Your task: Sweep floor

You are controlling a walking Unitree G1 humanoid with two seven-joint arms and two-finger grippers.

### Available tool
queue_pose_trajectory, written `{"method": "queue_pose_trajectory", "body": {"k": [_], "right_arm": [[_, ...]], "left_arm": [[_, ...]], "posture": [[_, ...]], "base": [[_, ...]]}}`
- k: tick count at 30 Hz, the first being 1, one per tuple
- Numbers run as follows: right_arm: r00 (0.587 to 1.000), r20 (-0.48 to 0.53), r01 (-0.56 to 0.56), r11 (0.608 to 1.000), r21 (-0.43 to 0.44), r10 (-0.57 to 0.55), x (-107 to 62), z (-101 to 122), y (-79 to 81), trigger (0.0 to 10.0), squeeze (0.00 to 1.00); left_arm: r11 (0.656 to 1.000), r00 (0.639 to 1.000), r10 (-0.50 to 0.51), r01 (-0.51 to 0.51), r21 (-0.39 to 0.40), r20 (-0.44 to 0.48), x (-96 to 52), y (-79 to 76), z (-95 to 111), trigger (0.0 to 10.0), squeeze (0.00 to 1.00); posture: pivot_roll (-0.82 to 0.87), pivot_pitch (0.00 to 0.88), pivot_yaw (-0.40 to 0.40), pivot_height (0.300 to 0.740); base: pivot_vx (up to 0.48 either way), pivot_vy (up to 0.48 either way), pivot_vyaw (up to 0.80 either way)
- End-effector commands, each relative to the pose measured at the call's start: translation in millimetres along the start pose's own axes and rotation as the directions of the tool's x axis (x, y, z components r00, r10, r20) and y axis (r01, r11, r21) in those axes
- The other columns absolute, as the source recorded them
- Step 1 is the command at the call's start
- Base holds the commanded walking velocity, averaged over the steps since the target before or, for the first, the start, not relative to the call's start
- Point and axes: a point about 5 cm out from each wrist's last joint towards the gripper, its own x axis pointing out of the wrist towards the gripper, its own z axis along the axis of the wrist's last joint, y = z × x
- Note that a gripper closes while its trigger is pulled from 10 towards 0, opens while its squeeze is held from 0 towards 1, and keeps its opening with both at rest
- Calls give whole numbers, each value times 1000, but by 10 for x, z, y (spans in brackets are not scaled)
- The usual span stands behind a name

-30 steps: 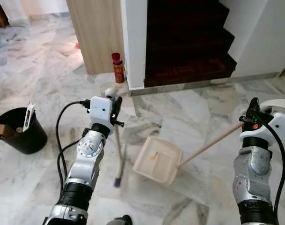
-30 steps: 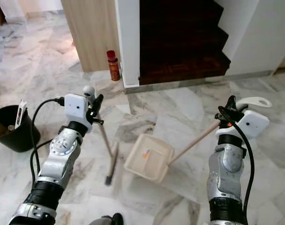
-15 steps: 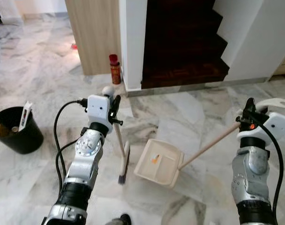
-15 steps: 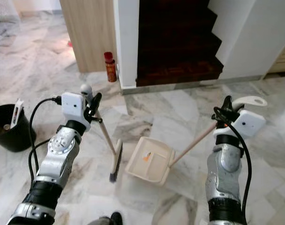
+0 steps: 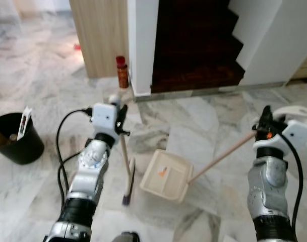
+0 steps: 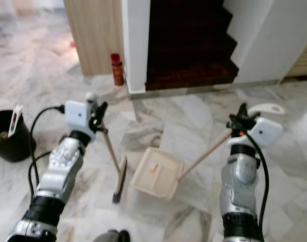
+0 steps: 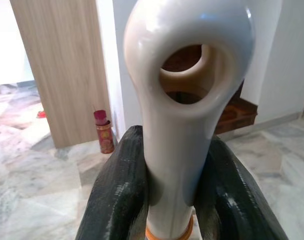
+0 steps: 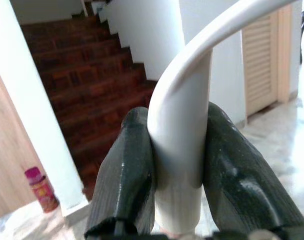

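While the broom [image 5: 126,166] stands nearly upright on the marble floor [image 5: 203,121], its dark bristle head touches the tiles just beside the cream dustpan [image 5: 166,175], which lies flat on the floor between the two arms. Clamped around the broom's pale handle near its looped top is the left gripper [image 7: 174,200], both black fingers [image 7: 117,195] pressed against the shaft on either side. Its silver forearm rises from the lower left, bent at the elbow, wrist camera block at the top with a black cable looping off it. From the dustpan a long wooden stick slants up to the robot's right, ending in a white curved grip held tight by the right gripper [image 8: 176,185], fingers closed on both sides of it. That right arm stands almost vertical, wrist raised.

Farther out, a black bin [image 5: 14,143] sits on the floor well to the left. A red bottle [image 5: 122,72] stands at the foot of a white pillar [image 5: 139,40], next to a wooden panel [image 5: 100,35]. Dark wooden stairs [image 5: 193,45] climb behind.
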Motion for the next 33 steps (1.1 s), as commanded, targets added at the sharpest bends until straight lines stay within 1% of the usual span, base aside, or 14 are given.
{"method": "queue_pose_trajectory", "body": {"k": [1, 13, 18, 28, 33], "right_arm": [[998, 56, 14, 1000, 7, -14, 47, 134, -53, 10000, 0], [998, 57, 11, 1000, 11, -12, 46, 135, -35, 10000, 0], [999, 47, -16, 1000, 12, 16, 41, 117, 22, 10000, 0], [998, 53, -15, 1000, 11, 14, 52, 134, -3, 10000, 0], [999, 48, -26, 1000, 11, 25, 50, 128, 10, 10000, 0]], "left_arm": [[1000, 998, -8, 8, -2, 54, 36, -42, 127, 10000, 0], [1000, 999, -9, 9, -3, 54, 39, -39, 131, 10000, 0], [1000, 998, -7, 7, 3, 70, 75, -28, 164, 10000, 0], [1000, 998, -7, 7, 5, 70, 68, -26, 159, 10000, 0], [1000, 997, -3, 2, 10, 72, 78, -9, 167, 10000, 0]], "posture": [[78, 115, -48, 740], [83, 116, -44, 740], [78, 105, -50, 740], [76, 90, -49, 740], [76, 85, -49, 740]], "base": [[0, 0, 0], [0, 0, 0], [0, 294, 0], [0, 302, 0], [0, 304, 0]]}}
